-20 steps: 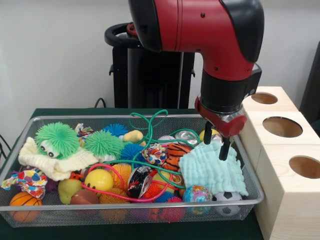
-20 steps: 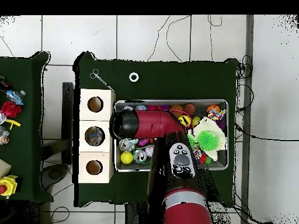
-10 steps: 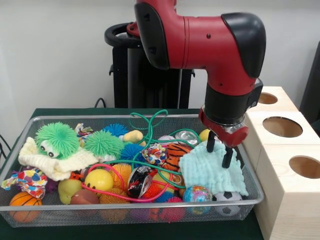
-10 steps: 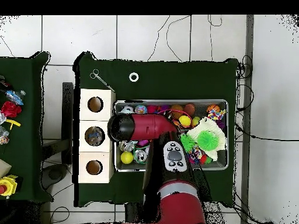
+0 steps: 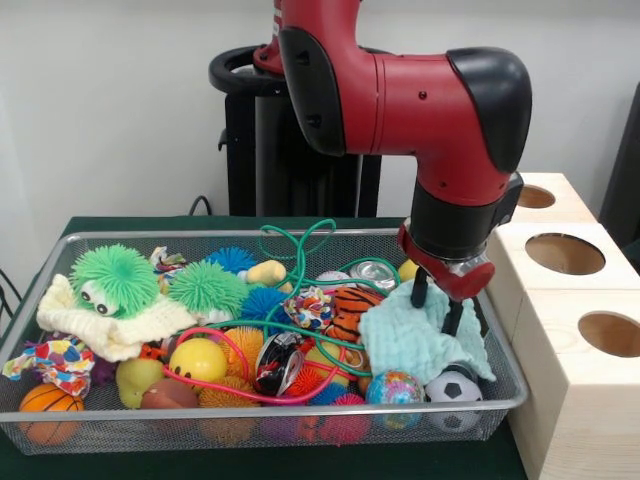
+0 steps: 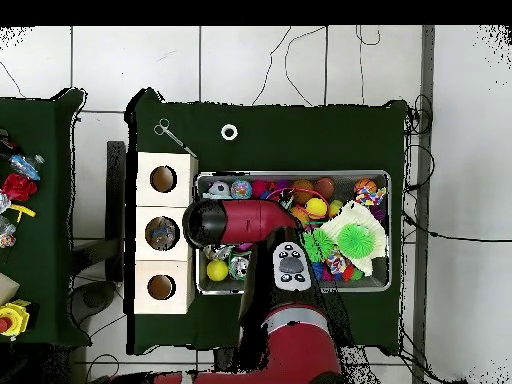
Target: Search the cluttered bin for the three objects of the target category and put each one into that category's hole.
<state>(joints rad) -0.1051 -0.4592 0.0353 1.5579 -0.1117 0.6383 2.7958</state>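
— Where is the cloth found?
— A pale mint knitted cloth (image 5: 420, 335) is seen at the right end of the wire bin (image 5: 250, 238), draped over other toys. A bunched upper edge of it is raised between the two black fingers (image 5: 418, 291) of the gripper (image 5: 435, 303).

— How are the fingers set?
— They are held slightly apart with the cloth's fold between them; the fold appears to be pinched, and the rest of the cloth is left hanging down onto the pile.

— What is placed around it?
— A black-and-white soccer ball (image 5: 455, 388) is seen just below the cloth's lower right corner, and a multicoloured ball (image 5: 394, 388) is beside it. An orange tiger-striped toy (image 5: 352, 300) is touched by the cloth's left edge, and a metal can (image 5: 373, 272) lies behind it. Green cord (image 5: 296, 250) is looped across the middle of the bin.

— And beyond the bin?
— A wooden box (image 5: 570, 330) with three round holes is set against the bin's right side on the green-covered bench (image 6: 300, 130). In the overhead view, the red arm (image 6: 240, 222) is stretched over the bin's end nearest the box (image 6: 163, 233), so the cloth is hidden there.
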